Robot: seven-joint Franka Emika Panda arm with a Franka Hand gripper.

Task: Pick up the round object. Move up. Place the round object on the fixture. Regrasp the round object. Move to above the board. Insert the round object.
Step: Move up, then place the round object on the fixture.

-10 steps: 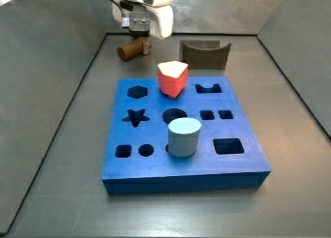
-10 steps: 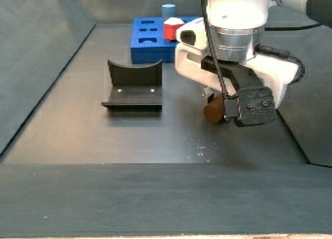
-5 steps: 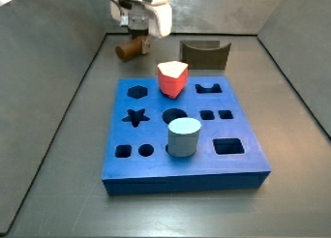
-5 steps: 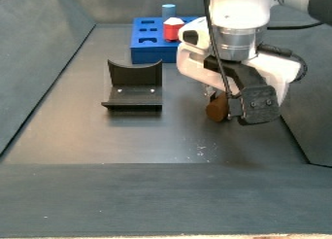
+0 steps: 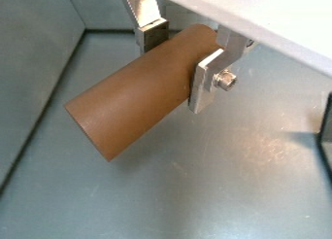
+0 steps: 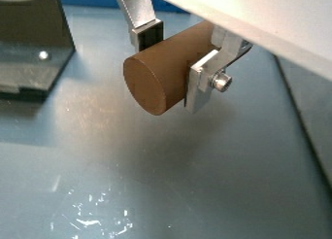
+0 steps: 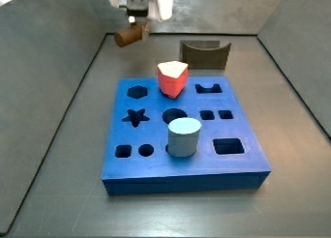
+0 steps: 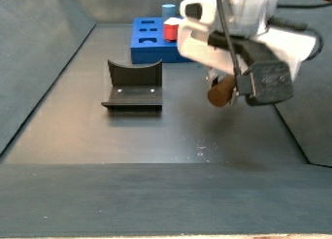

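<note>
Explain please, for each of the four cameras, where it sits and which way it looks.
Wrist views: both sit on the arm's wrist, looking past the fingers clamped on the round object.
Side view: beyond the board's near edge, facing the fixture; the gripper hangs behind.
Side view: opposite end, fixture near, board far, gripper close.
All four share the round object.

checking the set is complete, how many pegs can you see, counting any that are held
3. The round object is held off the floor between the gripper fingers, beyond the board. The red-and-white peg and the pale cylinder stand in the board. No others are visible.
</note>
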